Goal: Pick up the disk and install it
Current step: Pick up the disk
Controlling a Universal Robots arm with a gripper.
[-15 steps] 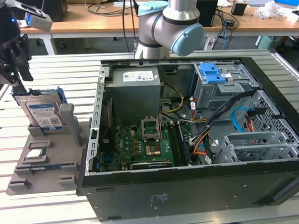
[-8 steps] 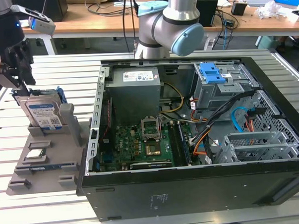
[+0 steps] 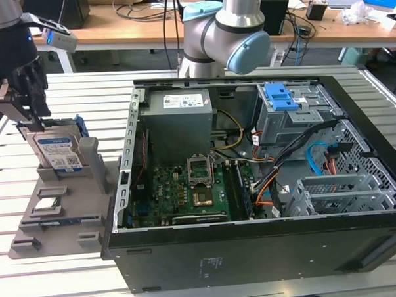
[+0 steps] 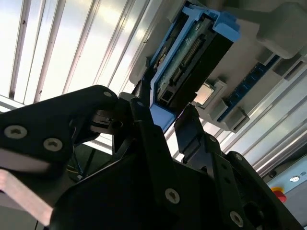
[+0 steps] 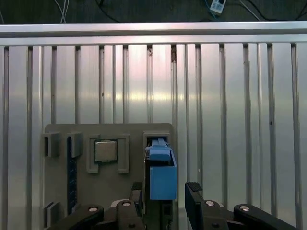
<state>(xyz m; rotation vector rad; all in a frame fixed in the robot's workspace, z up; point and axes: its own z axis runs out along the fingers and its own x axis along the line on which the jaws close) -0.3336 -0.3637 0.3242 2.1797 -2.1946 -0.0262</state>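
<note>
Jaws: parted astride the disk, unclamped.
Handling: likely rigid, weighty, shock-sensitive.
Hold: opposite flanks of blue frame.

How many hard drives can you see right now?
1. The disk stands upright in the grey holder at the exterior view's left, between the fingers of the end effector. More may be hidden inside the computer's drive cage.

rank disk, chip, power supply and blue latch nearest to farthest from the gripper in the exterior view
1. disk: right below the gripper, upright in the holder at the exterior view's left.
2. chip: flat on that holder, nearer the camera.
3. power supply: inside the case, mid-view.
4. blue latch: furthest, toward the exterior view's right.
</note>
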